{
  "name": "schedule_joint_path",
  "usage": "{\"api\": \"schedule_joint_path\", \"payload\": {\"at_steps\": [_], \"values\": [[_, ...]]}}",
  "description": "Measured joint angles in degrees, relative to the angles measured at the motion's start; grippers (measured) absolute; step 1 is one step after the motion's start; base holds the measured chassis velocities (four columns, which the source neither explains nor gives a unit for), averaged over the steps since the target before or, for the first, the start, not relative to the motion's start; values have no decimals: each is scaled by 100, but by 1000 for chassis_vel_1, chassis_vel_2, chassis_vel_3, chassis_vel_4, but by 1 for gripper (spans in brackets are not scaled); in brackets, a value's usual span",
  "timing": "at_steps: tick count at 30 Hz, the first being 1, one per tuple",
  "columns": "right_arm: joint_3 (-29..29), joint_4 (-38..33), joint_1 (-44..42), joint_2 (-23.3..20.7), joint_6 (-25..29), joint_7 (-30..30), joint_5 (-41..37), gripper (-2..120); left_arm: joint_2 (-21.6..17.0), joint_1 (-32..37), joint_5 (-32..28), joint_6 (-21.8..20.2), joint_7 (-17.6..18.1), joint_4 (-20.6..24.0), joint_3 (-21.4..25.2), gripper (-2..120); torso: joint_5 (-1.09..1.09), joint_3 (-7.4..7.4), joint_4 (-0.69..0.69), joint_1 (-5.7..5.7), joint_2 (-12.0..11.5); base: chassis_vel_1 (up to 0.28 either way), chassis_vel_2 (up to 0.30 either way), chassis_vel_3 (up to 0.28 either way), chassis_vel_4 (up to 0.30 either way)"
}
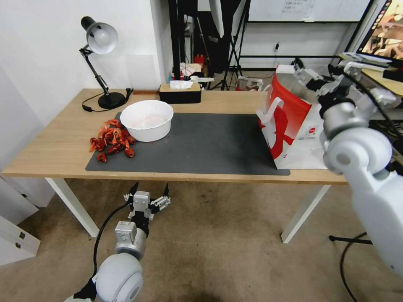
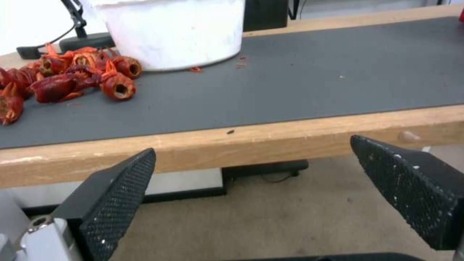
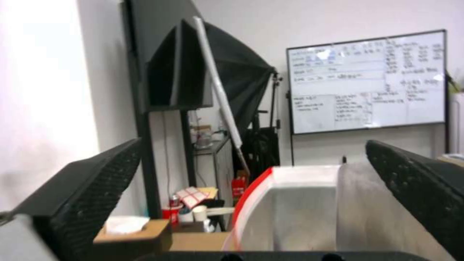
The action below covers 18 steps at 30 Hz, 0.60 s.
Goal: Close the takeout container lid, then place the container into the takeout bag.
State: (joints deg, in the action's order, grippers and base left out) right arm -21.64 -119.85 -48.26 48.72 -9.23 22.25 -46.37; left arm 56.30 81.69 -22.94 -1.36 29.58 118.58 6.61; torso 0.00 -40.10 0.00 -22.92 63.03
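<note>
Now I see my right claw [image 1: 304, 75] spread empty over the takeout bag [image 1: 294, 126] at right of frame; left claw [image 1: 149, 198] spread idle below the desk [image 1: 54, 147] edge, lower left. Takeout container presumably inside. Risk: withdrawing could snag a handle, tipping it.

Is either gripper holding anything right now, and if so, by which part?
Nothing is held. The left gripper hangs open below the table edge; the right gripper is open above the takeout bag, with nothing between its fingers.
</note>
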Motion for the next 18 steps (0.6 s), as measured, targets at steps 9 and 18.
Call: {"api": "schedule_joint_path", "payload": {"at_steps": [9,18], "values": [[-375,-732,-1486,-209,768,-527,546,114,66,123,-49,170,-110,20,112,100,-1,0,1,0,0,0,0,0,0],[-886,-1212,-3437,456,1347,-736,1392,102,160,250,-68,238,-181,76,146,100,1,0,1,0,0,0,0,0,0]]}}
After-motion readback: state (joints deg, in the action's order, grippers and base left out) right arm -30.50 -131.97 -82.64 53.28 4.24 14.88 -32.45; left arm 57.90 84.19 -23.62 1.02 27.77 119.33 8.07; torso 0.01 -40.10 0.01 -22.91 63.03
